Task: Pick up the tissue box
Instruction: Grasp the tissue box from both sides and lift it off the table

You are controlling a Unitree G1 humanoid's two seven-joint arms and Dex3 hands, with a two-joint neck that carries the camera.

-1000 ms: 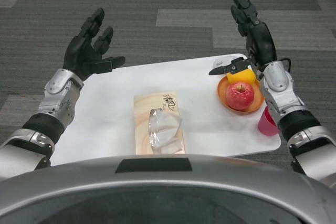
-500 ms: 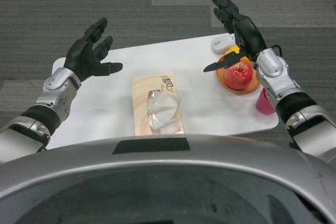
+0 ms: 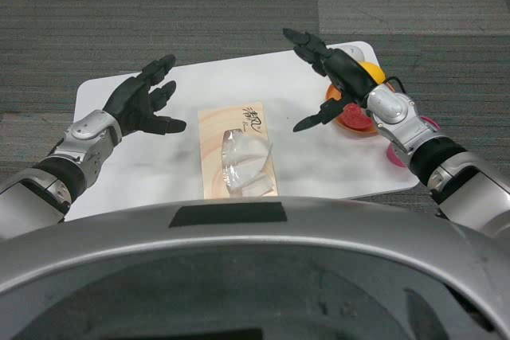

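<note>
Both hands are spread wide and hold nothing, the left hand (image 3: 143,103) and the right hand (image 3: 331,77) on either side of the tissue box (image 3: 237,151), which lies between them, long way pointing away from the robot.

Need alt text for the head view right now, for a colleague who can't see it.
Both open hands, left hand and right hand, flank a tissue box lying untouched on the white table. Behind the right hand sits an orange plate of fruit.
</note>
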